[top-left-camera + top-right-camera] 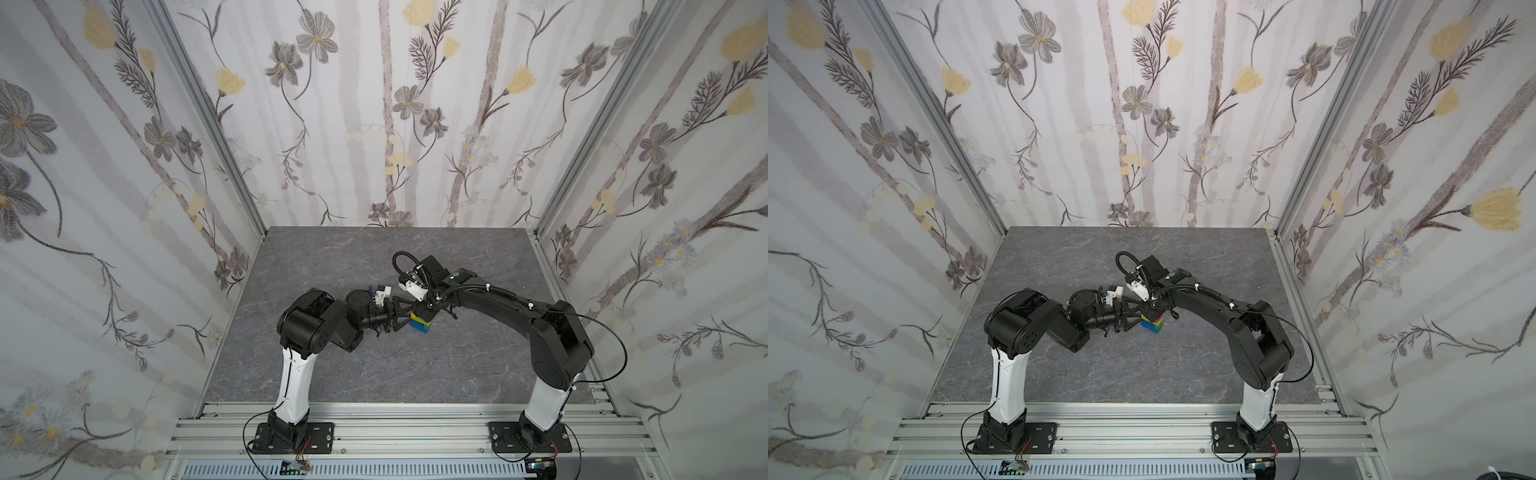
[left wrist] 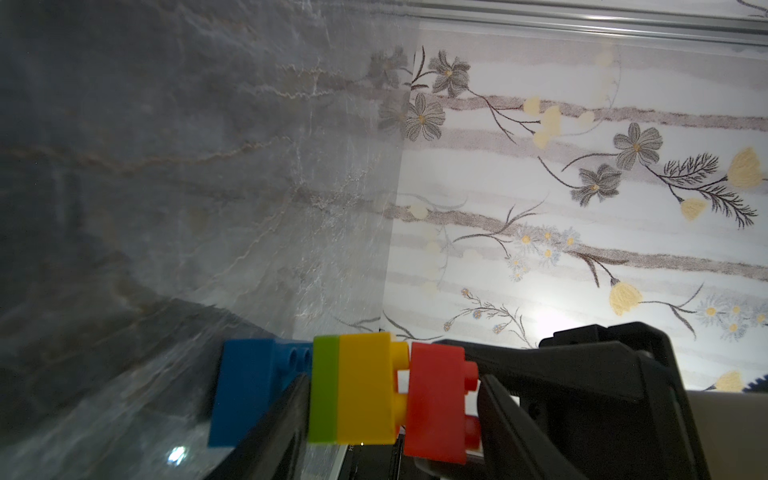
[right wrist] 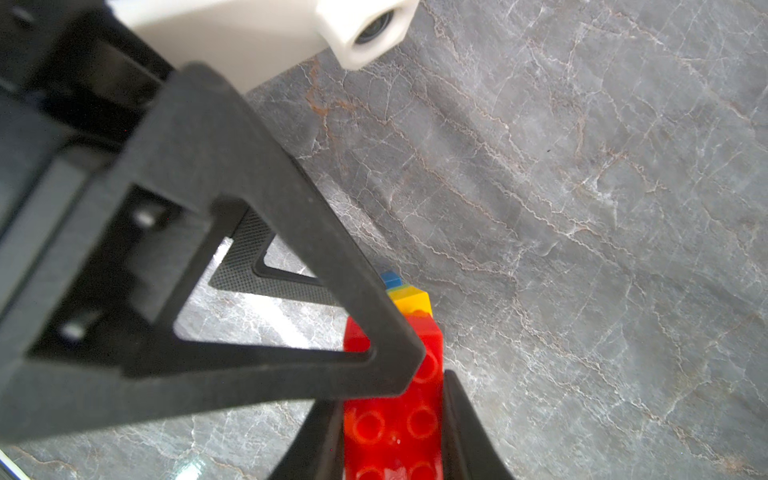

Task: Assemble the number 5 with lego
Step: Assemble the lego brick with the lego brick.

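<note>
The lego stack [image 1: 420,324] stands mid-table in both top views, also [image 1: 1152,324]. In the left wrist view it reads blue [image 2: 245,390], lime green [image 2: 324,390], yellow [image 2: 365,386], then the red brick [image 2: 434,403]. A gap with yellow studs shows between yellow and red. My right gripper [image 3: 392,415] is shut on the red brick [image 3: 395,428] by its long sides. My left gripper [image 2: 392,380] spans the stack. One of its fingers [image 2: 286,415] lies against the lime-green layer's underside, in front of blue. The other lies against the red studs. No dark-green brick shows.
The grey marble table [image 1: 332,374] is boxed in by flower-patterned walls on three sides. Both arms arch inward from their bases on the front aluminium rail [image 1: 407,432] and meet over the stack, wrists close together.
</note>
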You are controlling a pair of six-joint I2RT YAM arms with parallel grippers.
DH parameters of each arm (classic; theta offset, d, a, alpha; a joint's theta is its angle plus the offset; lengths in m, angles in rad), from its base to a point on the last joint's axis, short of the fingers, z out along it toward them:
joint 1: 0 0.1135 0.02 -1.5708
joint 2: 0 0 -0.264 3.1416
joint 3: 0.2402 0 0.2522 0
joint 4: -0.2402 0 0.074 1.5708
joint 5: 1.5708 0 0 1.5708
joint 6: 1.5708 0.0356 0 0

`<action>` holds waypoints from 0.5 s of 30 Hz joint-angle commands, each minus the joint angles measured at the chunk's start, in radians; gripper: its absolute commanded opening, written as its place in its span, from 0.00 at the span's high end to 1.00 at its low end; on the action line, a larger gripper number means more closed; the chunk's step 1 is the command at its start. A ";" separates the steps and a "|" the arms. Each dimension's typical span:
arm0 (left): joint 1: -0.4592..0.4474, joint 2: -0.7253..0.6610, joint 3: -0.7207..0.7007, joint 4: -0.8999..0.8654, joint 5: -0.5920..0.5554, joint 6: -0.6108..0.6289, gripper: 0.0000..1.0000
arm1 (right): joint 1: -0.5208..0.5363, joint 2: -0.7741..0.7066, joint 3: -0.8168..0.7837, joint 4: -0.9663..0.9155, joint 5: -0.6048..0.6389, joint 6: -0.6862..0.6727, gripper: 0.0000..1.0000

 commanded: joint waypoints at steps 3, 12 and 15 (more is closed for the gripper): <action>-0.001 -0.001 0.008 0.017 0.026 -0.004 0.36 | 0.001 0.004 0.002 -0.011 0.002 -0.004 0.92; 0.000 0.000 0.022 0.001 0.033 0.003 0.32 | 0.001 -0.012 0.013 -0.012 -0.003 -0.001 0.92; -0.001 0.002 0.026 0.000 0.034 0.003 0.32 | -0.001 -0.012 0.020 -0.015 0.004 -0.003 0.92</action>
